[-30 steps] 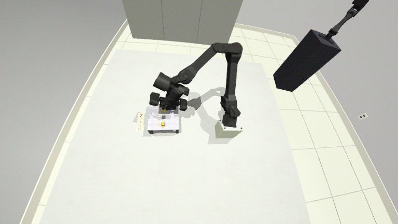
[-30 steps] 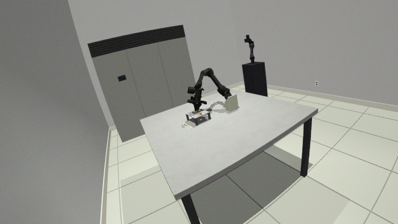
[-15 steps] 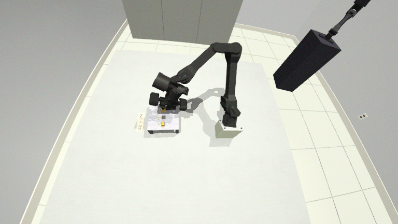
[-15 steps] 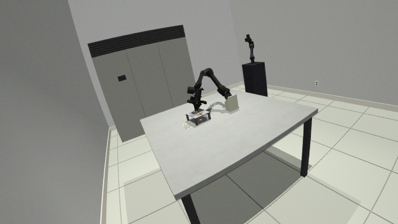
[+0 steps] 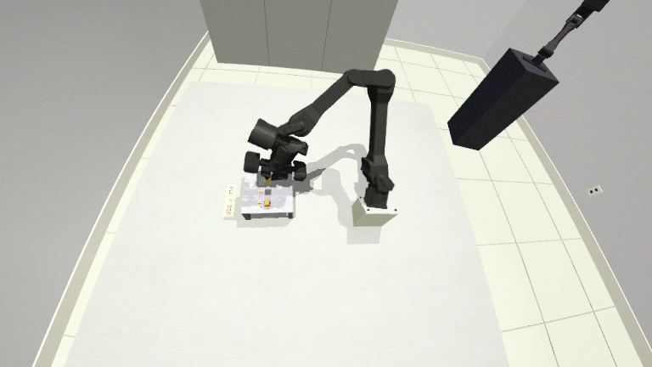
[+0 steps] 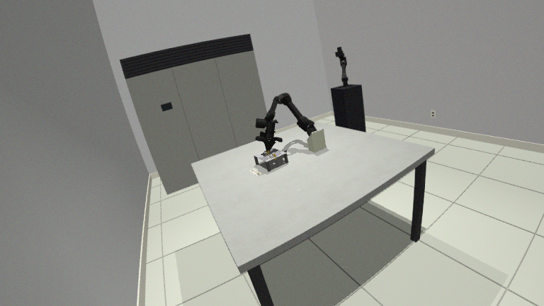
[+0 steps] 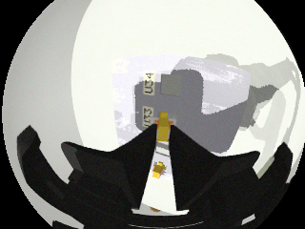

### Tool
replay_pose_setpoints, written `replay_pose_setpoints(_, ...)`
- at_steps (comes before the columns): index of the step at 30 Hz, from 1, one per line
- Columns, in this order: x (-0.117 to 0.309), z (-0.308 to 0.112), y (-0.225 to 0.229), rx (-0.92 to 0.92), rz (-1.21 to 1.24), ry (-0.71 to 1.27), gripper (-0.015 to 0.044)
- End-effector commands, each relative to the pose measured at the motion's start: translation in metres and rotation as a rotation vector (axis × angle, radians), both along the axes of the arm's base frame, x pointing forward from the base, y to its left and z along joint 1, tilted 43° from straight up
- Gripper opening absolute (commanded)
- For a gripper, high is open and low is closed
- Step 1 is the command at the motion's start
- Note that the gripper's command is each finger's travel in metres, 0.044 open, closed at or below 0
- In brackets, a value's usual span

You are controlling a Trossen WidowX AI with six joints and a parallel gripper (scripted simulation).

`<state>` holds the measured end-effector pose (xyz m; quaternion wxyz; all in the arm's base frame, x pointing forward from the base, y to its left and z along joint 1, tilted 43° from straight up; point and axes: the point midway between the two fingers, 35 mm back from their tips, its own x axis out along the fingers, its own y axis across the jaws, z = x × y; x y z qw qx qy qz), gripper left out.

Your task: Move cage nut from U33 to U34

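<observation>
At the near part of the rail [image 5: 283, 203] [image 6: 260, 158] [image 7: 224, 83], the other nut [image 5: 266, 204] [image 6: 274, 155] [image 7: 159, 170] is seated. Farther along, the gripper [image 5: 268, 179] [image 6: 268, 151] [image 7: 163, 129] is closed on the task's cage nut [image 5: 268, 181] [image 6: 268, 153] [image 7: 163, 125], positioned above the rail, out of hole U33 [image 5: 267, 191]; hole U34 [image 7: 170, 84] is unfilled. The grey cabinet [image 5: 298, 12] [image 6: 196, 106] stands at the far side, beyond the table [image 5: 288, 285] [image 6: 321, 190].

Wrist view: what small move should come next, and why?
Probably a small alignment correction towards U34 before any pressing down. The gripper is shut on the cage nut, which appears beside the U33 label, while the empty U34 hole shows farther up the picture. Clearance is unclear.
</observation>
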<state>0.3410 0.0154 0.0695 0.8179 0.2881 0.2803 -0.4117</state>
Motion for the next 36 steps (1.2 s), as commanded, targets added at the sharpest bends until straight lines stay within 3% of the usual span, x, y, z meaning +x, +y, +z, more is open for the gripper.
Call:
replay_pose_setpoints(1,0.0003,0.0005,0.0,-0.002,-0.005,0.001,0.0033)
replay_pose_setpoints(36,0.0012,0.0019,0.0016,-0.008,-0.028,0.024,0.0033)
